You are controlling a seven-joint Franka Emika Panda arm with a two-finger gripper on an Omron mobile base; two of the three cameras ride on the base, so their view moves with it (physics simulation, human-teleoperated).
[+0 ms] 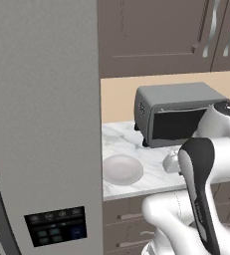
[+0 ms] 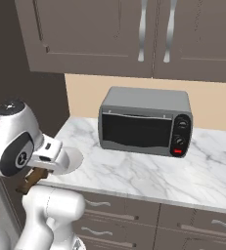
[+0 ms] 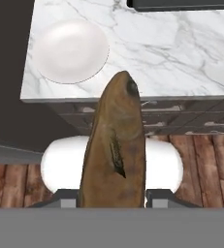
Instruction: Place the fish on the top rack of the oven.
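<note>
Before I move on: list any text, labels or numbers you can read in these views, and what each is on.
No readable text anywhere.
Fridge control panel: small button icons, too blurred to read.
Toaster oven: two dark knobs and a red button, markings too small to read.
Fish, white plate, marble counter, cabinets: no markings.

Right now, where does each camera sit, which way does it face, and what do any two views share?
Left base view: behind the arm's left, facing the counter; white arm at lower right.
Right base view: behind its right, facing the toaster oven; arm at lower left.
Hand view: on the hand, looking down past the fish in the gripper at the plate.
Shared: both base views show the toaster oven; all three show the counter.
</note>
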